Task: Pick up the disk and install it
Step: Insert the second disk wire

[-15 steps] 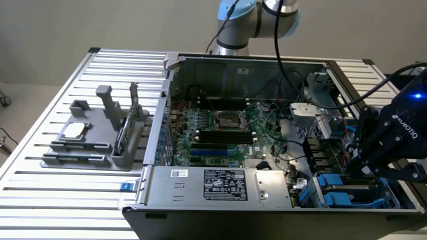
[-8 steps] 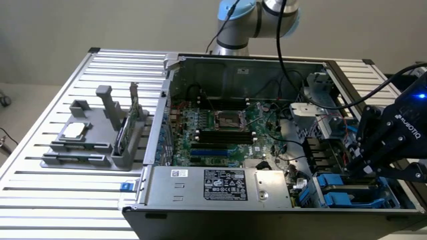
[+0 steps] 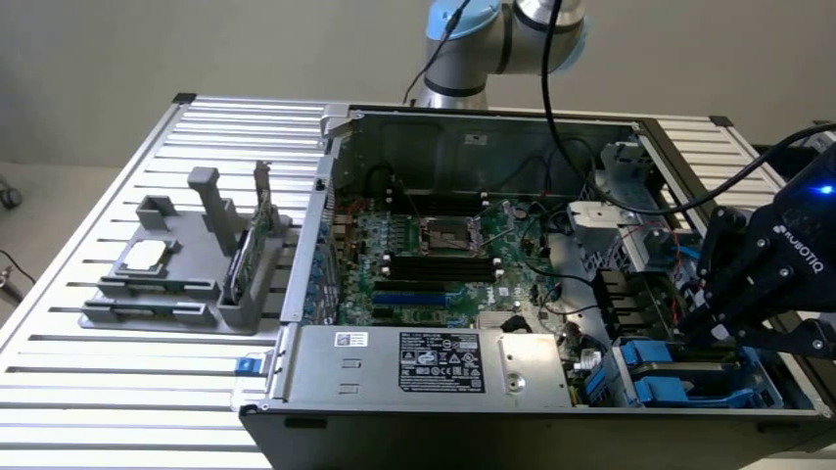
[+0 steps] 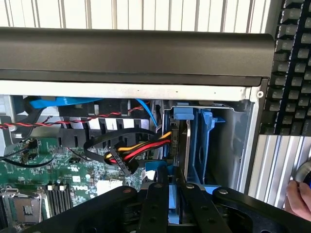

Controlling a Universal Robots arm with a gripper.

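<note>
Even soft daylight, dim case interior, mild blur.

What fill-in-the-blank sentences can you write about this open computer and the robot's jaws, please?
1. The gripper is over the drive bay of the computer case, at the exterior view's ____ side.
2. The jaws are closed on the disk, which stands on edge in a ____ plastic carrier.
3. The small square chip lies on the grey holder, ____ the case.

Missing words: right; blue; outside
</note>
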